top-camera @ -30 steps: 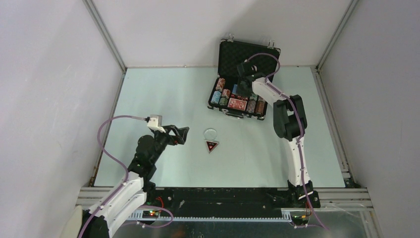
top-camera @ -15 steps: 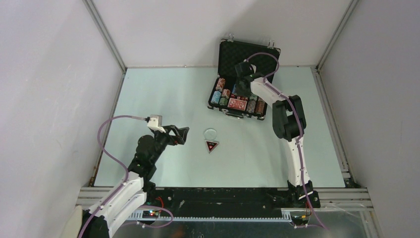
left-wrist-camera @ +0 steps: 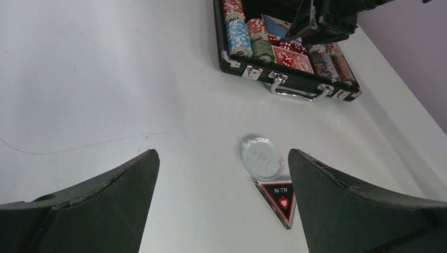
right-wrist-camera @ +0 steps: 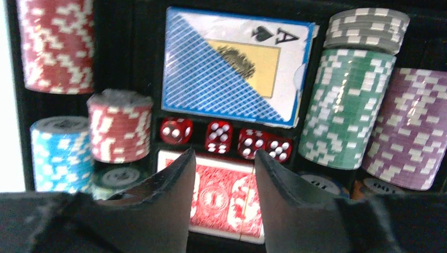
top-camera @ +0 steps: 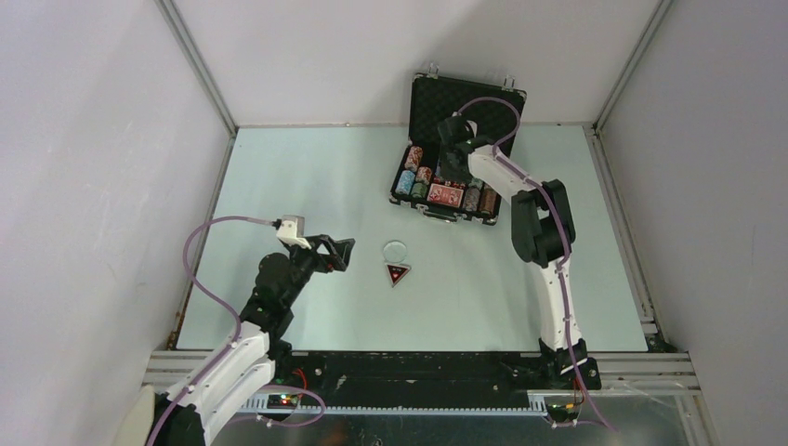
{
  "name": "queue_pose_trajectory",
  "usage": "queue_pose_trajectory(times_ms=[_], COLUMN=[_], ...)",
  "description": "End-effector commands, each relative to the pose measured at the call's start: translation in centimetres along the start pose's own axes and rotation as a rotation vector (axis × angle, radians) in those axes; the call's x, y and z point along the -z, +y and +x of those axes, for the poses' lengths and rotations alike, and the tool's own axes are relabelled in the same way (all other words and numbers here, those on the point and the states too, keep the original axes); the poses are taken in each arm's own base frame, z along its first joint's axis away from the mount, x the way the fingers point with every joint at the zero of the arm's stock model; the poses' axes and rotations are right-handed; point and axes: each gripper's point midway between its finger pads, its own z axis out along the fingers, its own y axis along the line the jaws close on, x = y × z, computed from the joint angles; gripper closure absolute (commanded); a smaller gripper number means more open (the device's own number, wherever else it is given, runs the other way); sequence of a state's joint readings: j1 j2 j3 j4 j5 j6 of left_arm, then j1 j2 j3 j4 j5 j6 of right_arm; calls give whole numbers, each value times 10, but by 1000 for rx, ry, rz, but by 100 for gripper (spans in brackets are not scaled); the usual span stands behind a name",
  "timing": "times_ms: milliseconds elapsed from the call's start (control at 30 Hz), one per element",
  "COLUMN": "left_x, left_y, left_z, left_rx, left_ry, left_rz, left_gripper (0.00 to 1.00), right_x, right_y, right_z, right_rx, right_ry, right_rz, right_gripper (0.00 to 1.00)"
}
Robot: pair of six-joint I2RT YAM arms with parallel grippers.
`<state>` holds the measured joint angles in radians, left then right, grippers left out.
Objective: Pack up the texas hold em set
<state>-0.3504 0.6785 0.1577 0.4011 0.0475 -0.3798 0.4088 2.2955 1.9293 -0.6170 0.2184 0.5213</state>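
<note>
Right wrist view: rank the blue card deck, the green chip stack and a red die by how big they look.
1. blue card deck
2. green chip stack
3. red die, by far the smallest

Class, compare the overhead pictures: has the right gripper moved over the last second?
Yes. In the top view the right gripper has drifted slightly left over the open briefcase.

red card deck (right-wrist-camera: 224,197) partly hidden behind right jaws, purple chip stack (right-wrist-camera: 411,126) cut by right edge
</note>
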Motion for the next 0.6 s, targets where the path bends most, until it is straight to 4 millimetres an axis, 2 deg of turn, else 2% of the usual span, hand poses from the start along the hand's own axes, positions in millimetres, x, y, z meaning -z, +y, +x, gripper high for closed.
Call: queue_pose_trajectory(times_ms=[0,133,233,333,433,567], left_x=[-1,0,1,2,2,1], left_y=[-5,-5,-6,-7,-8,-9], left_z=[-23,-24,-25,-26,-26,-26], left_rx=[-36,-38,-40,-39,-37,-37], left_ry=[-63,-66,-70,-74,-76,-72], left_rz=[9,12,16,18,24,27], left_gripper=[0,0,0,0,0,0], right_x=[62,83,89,82,72,63], right_y=[27,41,50,53,53,55], right_z=[-20,-4,4,12,17,22], right_rx=[53,58,56,32,-10,-85], right_ry=[-81,-93,-102,-75,-55,-40], right_rz=[-104,-198,-236,-233,-218,-192], right_gripper=[48,45,45,46,52,55])
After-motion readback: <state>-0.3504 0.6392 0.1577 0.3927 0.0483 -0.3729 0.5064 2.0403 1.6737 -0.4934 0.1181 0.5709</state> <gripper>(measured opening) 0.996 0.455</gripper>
